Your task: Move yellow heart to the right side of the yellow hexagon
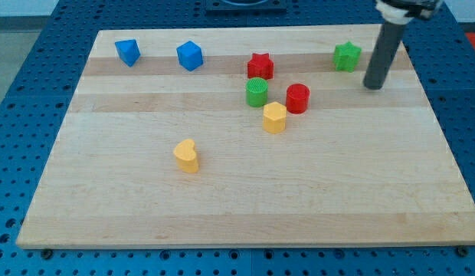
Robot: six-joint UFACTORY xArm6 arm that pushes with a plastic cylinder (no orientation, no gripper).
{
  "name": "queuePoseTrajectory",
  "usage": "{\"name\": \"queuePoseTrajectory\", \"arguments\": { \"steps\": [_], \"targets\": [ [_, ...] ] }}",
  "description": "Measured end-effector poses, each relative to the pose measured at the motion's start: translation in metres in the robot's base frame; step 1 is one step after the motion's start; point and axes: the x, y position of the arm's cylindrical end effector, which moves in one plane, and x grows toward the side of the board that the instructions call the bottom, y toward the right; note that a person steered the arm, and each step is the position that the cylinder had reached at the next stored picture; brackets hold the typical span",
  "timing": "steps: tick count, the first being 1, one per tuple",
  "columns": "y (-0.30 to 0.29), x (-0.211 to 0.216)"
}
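Observation:
The yellow heart [187,155] lies on the wooden board left of centre. The yellow hexagon [274,117] sits near the middle, up and to the right of the heart, well apart from it. My tip [372,86] is at the view's upper right, far from both yellow blocks and just right of the green star [347,57].
A green cylinder [257,92] and a red cylinder [297,98] stand close above the hexagon. A red star [260,66] is above them. Two blue blocks [128,51] [189,55] sit at the top left. The board's edge [245,244] runs along the bottom.

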Motion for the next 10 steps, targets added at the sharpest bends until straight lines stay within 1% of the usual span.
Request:
{"name": "queuePoseTrajectory", "arguments": {
  "steps": [2, 3, 4, 5, 9, 10],
  "targets": [
    [0.009, -0.071],
    [-0.015, -0.082],
    [-0.048, -0.078],
    [-0.054, -0.063],
    [-0.048, 0.014],
    [-0.050, 0.018]
  ]
}}
